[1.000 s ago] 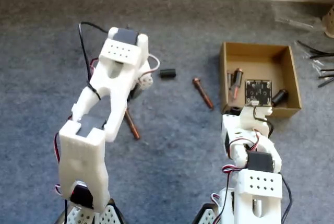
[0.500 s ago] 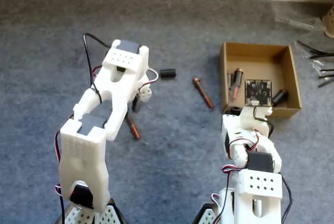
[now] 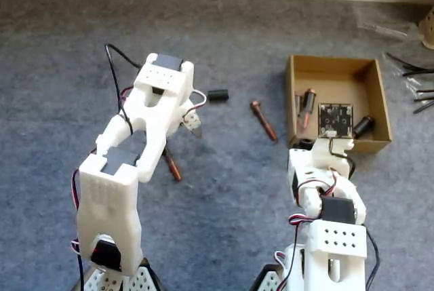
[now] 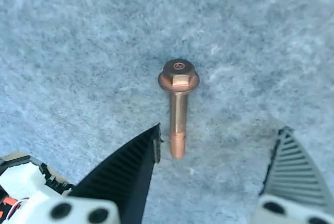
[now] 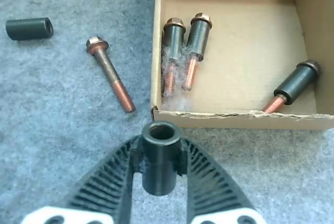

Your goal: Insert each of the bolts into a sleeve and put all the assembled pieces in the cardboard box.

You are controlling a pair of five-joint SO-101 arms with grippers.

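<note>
Bolts (image 3: 264,121) (image 3: 171,162) lie two loose, three sleeved in the box (image 5: 235,120); left jaws spread, right jaws pinch one of two sleeves (image 5: 160,164) (image 5: 29,28).

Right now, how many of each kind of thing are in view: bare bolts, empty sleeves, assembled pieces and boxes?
Bare bolts: 2
Empty sleeves: 2, one of them held in the right gripper
Assembled pieces: 3, all inside the box
Cardboard box: 1
Total: 8
</note>
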